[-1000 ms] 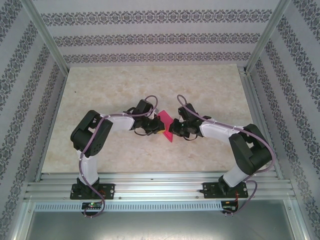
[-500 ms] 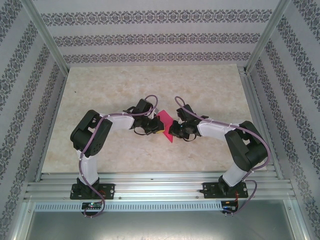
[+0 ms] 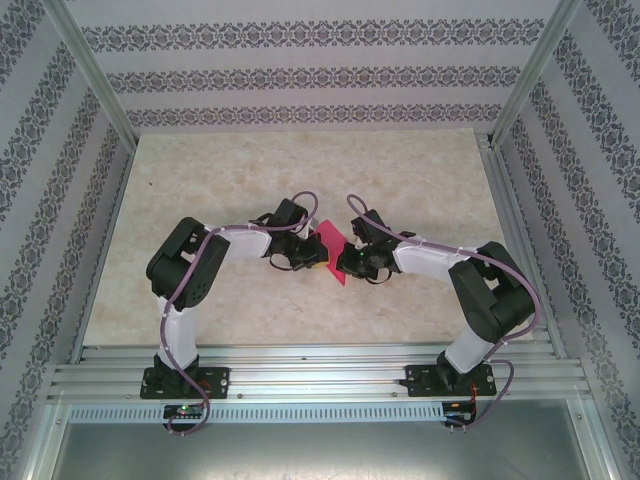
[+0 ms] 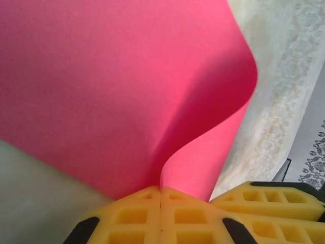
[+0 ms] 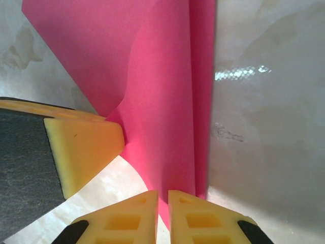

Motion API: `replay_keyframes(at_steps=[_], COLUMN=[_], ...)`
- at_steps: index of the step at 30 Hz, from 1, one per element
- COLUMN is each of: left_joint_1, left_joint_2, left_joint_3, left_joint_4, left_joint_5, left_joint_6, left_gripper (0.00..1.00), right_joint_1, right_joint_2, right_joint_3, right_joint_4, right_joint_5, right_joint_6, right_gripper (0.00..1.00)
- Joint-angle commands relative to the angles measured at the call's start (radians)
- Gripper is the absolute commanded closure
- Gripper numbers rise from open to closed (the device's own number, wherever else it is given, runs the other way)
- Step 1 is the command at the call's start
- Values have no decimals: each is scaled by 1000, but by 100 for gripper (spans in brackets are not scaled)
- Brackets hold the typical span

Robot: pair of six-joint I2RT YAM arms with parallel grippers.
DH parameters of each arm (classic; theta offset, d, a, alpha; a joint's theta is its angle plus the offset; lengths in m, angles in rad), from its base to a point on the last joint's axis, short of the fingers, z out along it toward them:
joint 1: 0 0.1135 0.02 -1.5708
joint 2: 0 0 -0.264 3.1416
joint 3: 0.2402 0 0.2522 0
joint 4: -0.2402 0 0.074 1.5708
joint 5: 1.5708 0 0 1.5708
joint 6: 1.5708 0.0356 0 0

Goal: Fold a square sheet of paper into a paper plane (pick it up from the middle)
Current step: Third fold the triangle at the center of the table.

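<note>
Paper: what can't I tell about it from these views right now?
- Top view: paper too small to read creases.
- Left wrist: it runs off the top and left edges; its curl hides the far side.
- Right wrist: top cut off; unclear whether the right tool grips it.
</note>
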Motion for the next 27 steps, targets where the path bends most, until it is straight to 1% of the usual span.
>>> replay_keyframes(at_steps=[1, 5, 10, 19, 22, 25, 27], left_joint_1=[8, 8, 8, 8, 8, 9, 9], left_joint_2=[15, 23, 25, 33, 39, 46, 55], left_joint_3=[18, 24, 30, 54, 75, 73, 76], left_joint_4=[-13, -25, -27, -37, -70, -73, -73], left_joint_5=[-19, -25, -21, -3, -6, -12, -8], left_joint_6=[27, 34, 35, 52, 72, 79, 75], left_gripper=[97, 96, 96, 96, 96, 96, 96], right_joint_1=[4, 4, -1, 7, 4, -8, -20], right_joint_2=[23, 50, 52, -45, -49, -49, -37], right_joint_3=[6, 4, -5, -10, -42, -69, -81], right_joint_4=[-4, 8, 0, -5, 22, 31, 50], right_joint_5=[-3, -29, -12, -42, -73, -46, -66], right_joint_6=[-19, -13, -16, -20, -8, -3, 1], right_gripper=[86, 86, 86, 85, 85, 85, 85])
